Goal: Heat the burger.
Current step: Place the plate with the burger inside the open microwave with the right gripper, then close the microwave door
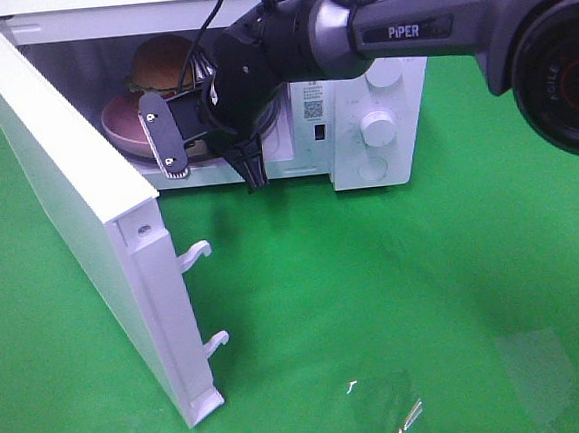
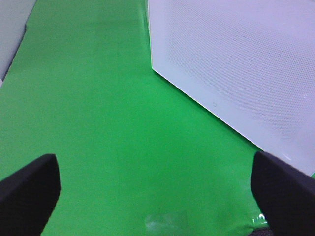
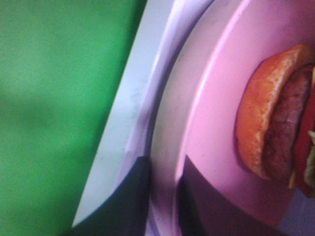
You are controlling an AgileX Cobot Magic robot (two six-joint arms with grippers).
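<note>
The burger (image 1: pixel 162 61) (image 3: pixel 275 113) sits on a round pink plate (image 1: pixel 122 124) (image 3: pixel 216 98) inside the open white microwave (image 1: pixel 381 99). My right gripper (image 1: pixel 179 145) (image 3: pixel 165 196) reaches into the oven mouth. Its two dark fingers (image 3: pixel 133 201) stand close on either side of the plate's near rim, and whether they press on it does not show. The burger lies apart from the fingers, further in on the plate. My left gripper (image 2: pixel 157 206) hangs open over the green cloth, with nothing between its fingers, beside the microwave door (image 2: pixel 236 64).
The microwave door (image 1: pixel 79 213) swings far out to the left, with two latch hooks (image 1: pixel 197 254) on its edge. Knobs (image 1: pixel 378 124) sit on the oven's right panel. Green cloth (image 1: pixel 396 298) covers the table.
</note>
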